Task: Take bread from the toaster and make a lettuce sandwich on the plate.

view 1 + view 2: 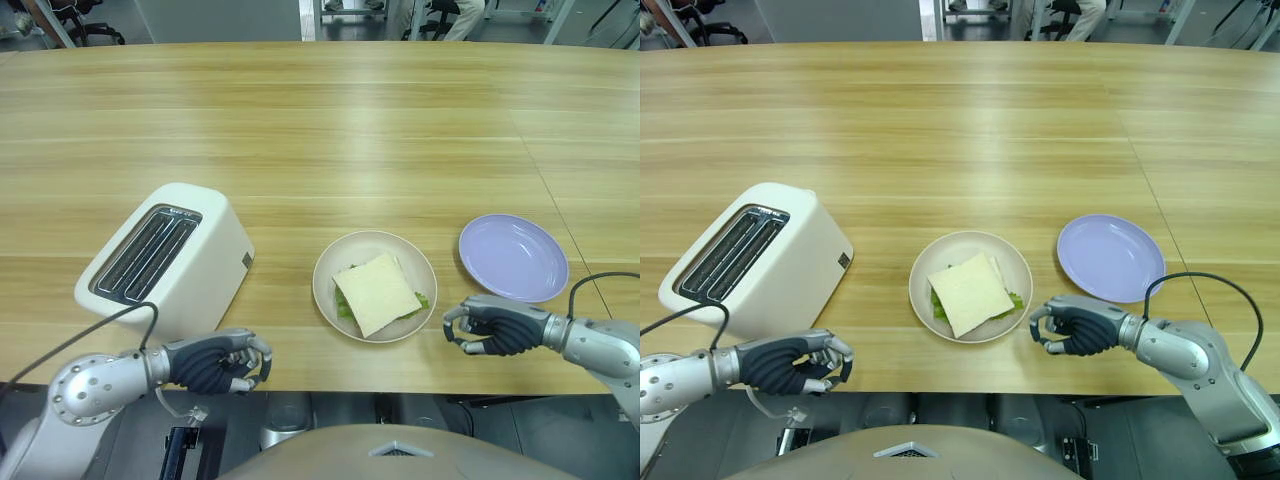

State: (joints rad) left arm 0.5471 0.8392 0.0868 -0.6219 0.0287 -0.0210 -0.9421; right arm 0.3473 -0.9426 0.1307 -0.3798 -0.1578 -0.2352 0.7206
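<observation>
A cream toaster (170, 255) stands at the left of the wooden table, its two slots dark with no bread showing. A beige plate (328, 270) sits at the front middle and holds a slice of bread (375, 293) lying over green lettuce (343, 303). My left hand (215, 362) hovers over the table's front edge below the toaster, fingers curled, holding nothing. Just right of the beige plate is my right hand (495, 325), fingers curled and holding nothing.
A bare lilac plate (513, 257) lies to the right of the beige one, behind my right hand. A dark cable (70, 342) runs from my left wrist toward the front left. The far half of the table is bare wood.
</observation>
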